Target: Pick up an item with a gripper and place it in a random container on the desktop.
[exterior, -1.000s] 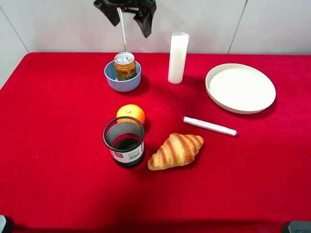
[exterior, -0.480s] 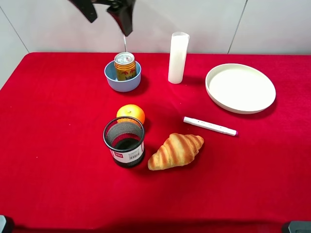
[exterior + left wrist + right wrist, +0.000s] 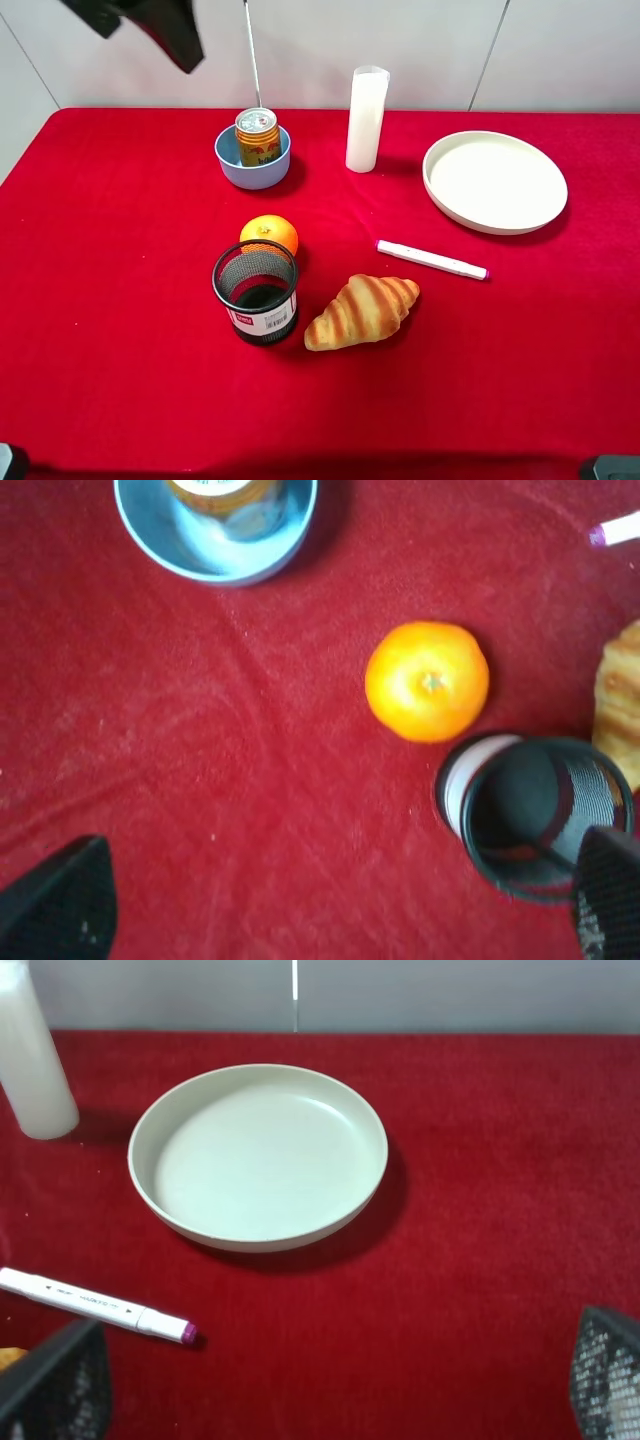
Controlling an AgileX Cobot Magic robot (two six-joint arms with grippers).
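Observation:
The orange-and-gold can point(image 3: 258, 135) stands upright in the light-blue bowl point(image 3: 228, 165) at the back of the red desktop point(image 3: 120, 300). My left gripper point(image 3: 140, 25) is open and empty, high above the table, up and to the left of the bowl. In the left wrist view the bowl point(image 3: 215, 565) with the can point(image 3: 225, 492) shows at the edge, far from the open left gripper point(image 3: 335, 910). My right gripper point(image 3: 330, 1380) is open and empty, and is out of the exterior view.
A round orange point(image 3: 269, 233), a black mesh cup point(image 3: 256, 292) and a croissant point(image 3: 362, 310) sit mid-table. A white marker point(image 3: 432, 259), a cream plate point(image 3: 495, 180) and a tall white cylinder point(image 3: 366, 118) are to the right.
My left gripper has moved left and slightly up, away from above the bowl. The can stays in the bowl. Nothing else has moved.

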